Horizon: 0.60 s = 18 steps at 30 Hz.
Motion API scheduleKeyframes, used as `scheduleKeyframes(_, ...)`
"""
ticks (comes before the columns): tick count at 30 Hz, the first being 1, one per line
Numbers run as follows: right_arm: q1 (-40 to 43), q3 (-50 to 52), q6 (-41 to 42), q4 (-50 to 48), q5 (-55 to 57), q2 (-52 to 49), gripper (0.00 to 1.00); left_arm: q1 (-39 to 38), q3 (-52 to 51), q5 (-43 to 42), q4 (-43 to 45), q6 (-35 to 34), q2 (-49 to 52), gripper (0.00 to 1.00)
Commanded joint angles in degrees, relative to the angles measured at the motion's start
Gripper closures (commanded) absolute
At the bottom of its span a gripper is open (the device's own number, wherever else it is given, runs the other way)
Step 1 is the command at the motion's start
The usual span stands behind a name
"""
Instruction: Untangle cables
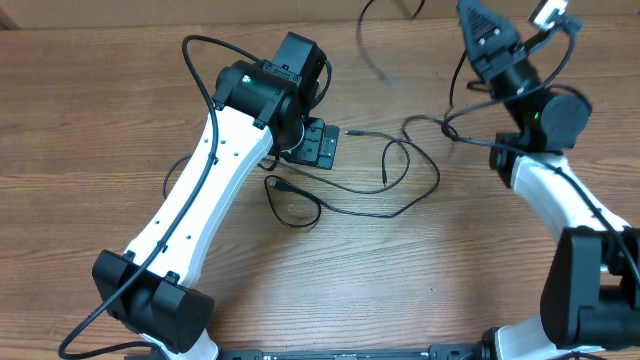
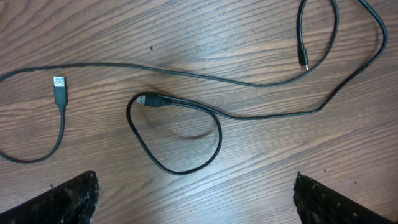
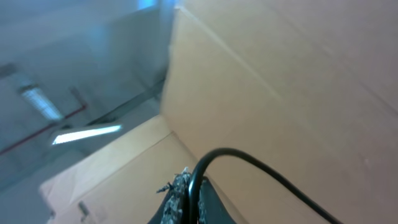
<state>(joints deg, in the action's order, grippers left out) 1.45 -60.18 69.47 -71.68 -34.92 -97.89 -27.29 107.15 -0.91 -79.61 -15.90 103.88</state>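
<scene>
Hovering wide open, the left claw (image 2: 199, 205) grips nothing above the cables (image 2: 273, 114), which lie in loose loops mid-table (image 1: 100, 100). The right claw (image 1: 480, 28), pinched shut on one cable (image 3: 249, 158), holds it raised far right. The untangling looks partly done, with crossings still to undo.

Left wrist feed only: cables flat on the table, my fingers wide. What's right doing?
Observer: Right gripper is shut on a cable.
Operator: Down low?
Observer: No, raised and tilted up: its camera sees only cardboard and a ceiling light.
Operator: Where is it from me?
Observer: Overhead puts it at the far right; your left gripper sits centre-left.
</scene>
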Motion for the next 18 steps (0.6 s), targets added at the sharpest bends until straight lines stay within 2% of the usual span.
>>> scheduleKeyframes(1, 0.22, -12.0, -3.8, 15.72, -3.3, -0.07, 0.96, -0.11, -0.31, -0.59, 0.17, 0.5, -0.37, 0.0)
scheduleKeyframes(3, 0.15, -19.02, -10.97, 30.77, -5.14, -0.07, 0.96, -0.11, -0.31, -0.59, 0.17, 0.5, -0.37, 0.0)
scheduleKeyframes(6, 0.17, -30.88, -25.73, 54.6, -5.66, -0.07, 0.96, -0.11, -0.31, -0.61, 0.17, 0.5, -0.37, 0.0)
scheduleKeyframes(7, 0.15, -36.98, -32.85, 64.57, -5.57, -0.09, 0.96, -0.11, -0.31, -0.59, 0.17, 0.5, -0.37, 0.0)
scheduleKeyframes(8, 0.15, -39.76, -35.65, 68.46, -5.46, -0.09, 0.96, -0.11, -0.31, -0.59, 0.17, 0.5, -0.37, 0.0)
scheduleKeyframes(11, 0.17, -44.61, -38.88, 72.5, -5.51, -0.07, 0.96, -0.11, -0.31, -0.59, 0.17, 0.5, -0.37, 0.0)
scheduleKeyframes(18, -0.13, -46.05, -43.91, 68.81, -6.03, -0.35, 0.96, -0.11, -0.31, -0.59, 0.17, 0.5, -0.37, 0.0)
